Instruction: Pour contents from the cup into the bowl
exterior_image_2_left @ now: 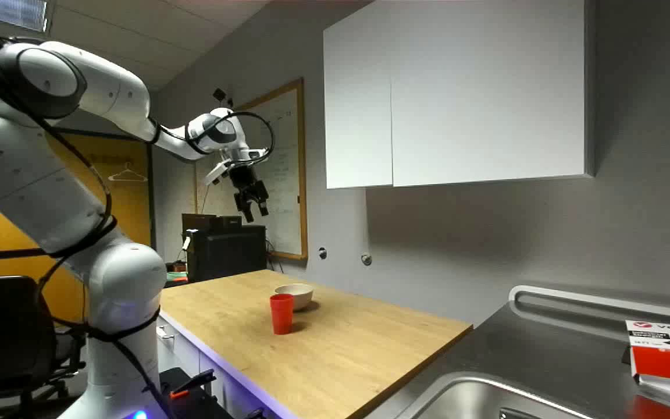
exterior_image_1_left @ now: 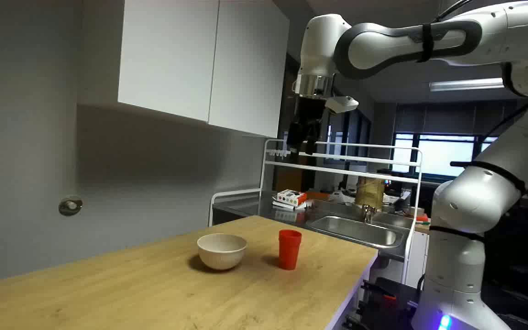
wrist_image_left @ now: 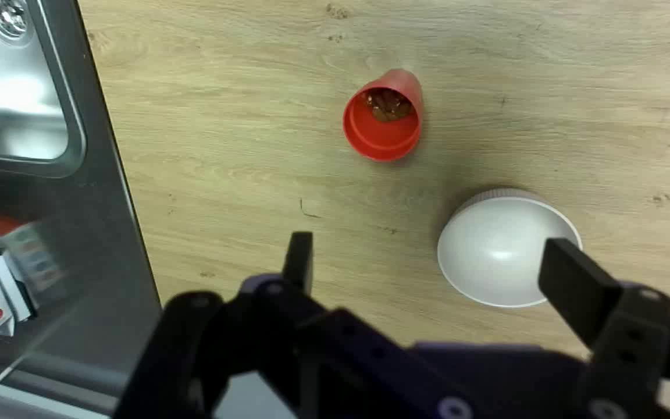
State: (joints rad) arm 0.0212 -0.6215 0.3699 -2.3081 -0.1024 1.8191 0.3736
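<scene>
In an exterior view, far left: round metal fitting (exterior_image_1_left: 70,206) on grey wall (exterior_image_1_left: 21,137). White cabinet (exterior_image_1_left: 167,59) mounted higher up. Next, on the wood tabletop (exterior_image_1_left: 131,293), the bowl (exterior_image_1_left: 222,253): cream-white, upright, faintly ribbed outside. To its right the cup (exterior_image_1_left: 289,250): red, upright, near the bowl, gap between them. Wrist view looks down into the cup; small brown pieces (wrist_image_left: 390,110) at the bottom, too small to identify.

Farther back, white-and-red box (exterior_image_1_left: 288,197) on the dark counter (exterior_image_1_left: 245,207). Pincer (exterior_image_1_left: 302,153) high above the tabletop, pointing down, fingers spread wide, nothing in its grasp; well apart from cup and bowl in both exterior views. Wrist view: one finger overlaps the bowl's rim, by line of sight.

Further right, steel sink (exterior_image_1_left: 351,228) in the counter. Far right, white arm (exterior_image_1_left: 465,197), blue light (exterior_image_1_left: 445,321) at its base.
</scene>
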